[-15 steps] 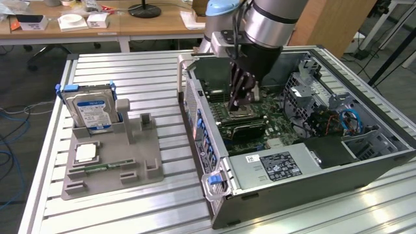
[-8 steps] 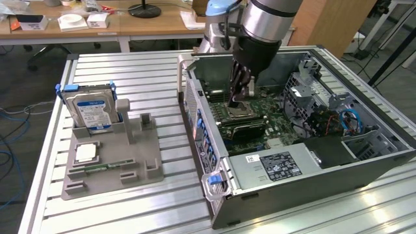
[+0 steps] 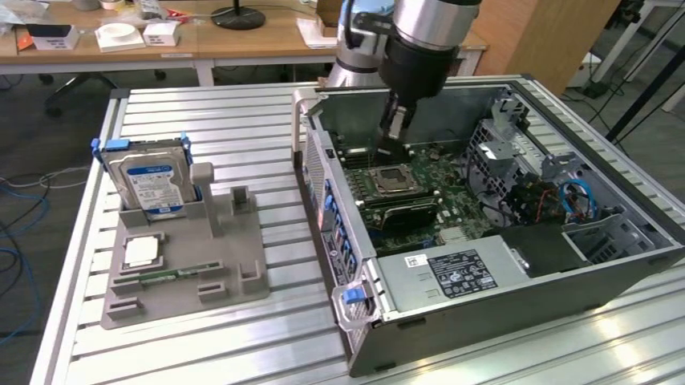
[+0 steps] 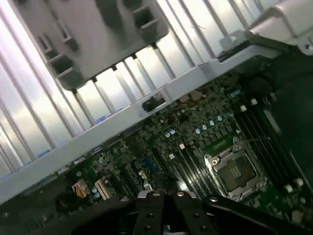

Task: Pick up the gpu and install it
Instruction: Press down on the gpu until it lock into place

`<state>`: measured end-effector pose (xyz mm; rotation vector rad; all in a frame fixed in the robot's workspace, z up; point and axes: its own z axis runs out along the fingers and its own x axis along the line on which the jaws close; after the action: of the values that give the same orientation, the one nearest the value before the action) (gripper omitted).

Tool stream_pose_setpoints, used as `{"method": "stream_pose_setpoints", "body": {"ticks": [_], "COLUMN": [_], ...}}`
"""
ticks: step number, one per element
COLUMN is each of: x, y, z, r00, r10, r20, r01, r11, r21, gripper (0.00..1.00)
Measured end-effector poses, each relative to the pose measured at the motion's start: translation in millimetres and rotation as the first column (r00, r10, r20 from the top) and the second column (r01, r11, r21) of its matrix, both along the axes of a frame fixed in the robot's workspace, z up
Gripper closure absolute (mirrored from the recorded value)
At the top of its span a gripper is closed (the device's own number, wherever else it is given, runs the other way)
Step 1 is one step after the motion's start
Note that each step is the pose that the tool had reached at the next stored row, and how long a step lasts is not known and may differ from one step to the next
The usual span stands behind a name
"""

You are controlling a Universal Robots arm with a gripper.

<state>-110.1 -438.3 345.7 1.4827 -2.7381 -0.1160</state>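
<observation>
In the exterior view my gripper (image 3: pixel 392 148) reaches down into the open computer case (image 3: pixel 313 152), its tips just above the far part of the green motherboard (image 3: pixel 444 172). The fingers are shut, and nothing shows between them in either view. The gpu (image 3: pixel 403 212), a dark flat card with a green edge, sits across the board on the near side of the CPU socket (image 3: pixel 391 178), apart from the gripper. In the wrist view the shut gripper (image 4: pixel 165 203) hangs over the board next to the CPU socket (image 4: pixel 235 170).
A grey parts holder (image 3: pixel 230 257) stands at the exterior view's left on the slatted metal table (image 3: pixel 257 337). It carries a blue-labelled hard drive (image 3: pixel 153 183), a processor chip (image 3: pixel 143 251) and a narrow memory stick (image 3: pixel 160 275). A power supply (image 3: pixel 460 269) and a drive cage (image 3: pixel 503 148) crowd the case.
</observation>
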Motion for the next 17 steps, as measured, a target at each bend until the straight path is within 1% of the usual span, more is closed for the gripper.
{"method": "stream_pose_setpoints", "body": {"ticks": [1, 2, 3, 4, 5, 6, 7, 8, 9, 10, 11, 12, 13, 16, 17], "x": [-0.9, -1.7, -2.6, -3.6, -4.4, -5.1, -5.9, -6.5, -7.1, -7.7, -8.2, -8.6, -9.1, -10.1, -10.4], "y": [1.9, 3.9, 5.9, 8.3, 10.5, 12.6, 14.7, 16.7, 18.6, 20.5, 22.4, 24.0, 25.7, 30.0, 31.3], "z": [2.5, 5.1, 7.7, 10.8, 13.6, 16.3, 18.8, 21.3, 23.6, 25.9, 28.2, 30.0, 32.0, 37.0, 38.5], "r00": [0.9985, 0.9939, 0.9857, 0.9723, 0.956, 0.9369, 0.9155, 0.8921, 0.8672, 0.8413, 0.8122, 0.7868, 0.7582, 0.6787, 0.6542], "r10": [-0.054, -0.11, -0.168, -0.234, -0.293, -0.349, -0.402, -0.452, -0.498, -0.54, -0.583, -0.617, -0.652, -0.734, -0.756], "r20": [0.0015, 0.0032, 0.0053, 0.0077, 0.01, 0.0123, 0.0146, 0.0167, 0.0187, 0.0206, 0.0224, 0.0239, 0.0254, 0.0287, 0.0296], "r01": [0.054, 0.11, 0.168, 0.234, 0.293, 0.349, 0.402, 0.452, 0.498, 0.541, 0.583, 0.617, 0.652, 0.734, 0.756], "r11": [0.9985, 0.9939, 0.9857, 0.9722, 0.956, 0.9368, 0.9154, 0.8919, 0.8671, 0.8411, 0.8121, 0.7867, 0.758, 0.6786, 0.6541], "r21": [-0.0031, -0.0061, -0.0087, -0.0115, -0.0135, -0.0152, -0.0164, -0.0173, -0.0178, -0.0182, -0.0182, -0.018, -0.0176, -0.0159, -0.0152], "gripper": [0.89, 0.89, 0.89, 0.89, 0.89, 0.89, 0.89, 0.89, 0.89, 0.89, 0.89, 0.89, 0.89, 0.89, 0.89]}}
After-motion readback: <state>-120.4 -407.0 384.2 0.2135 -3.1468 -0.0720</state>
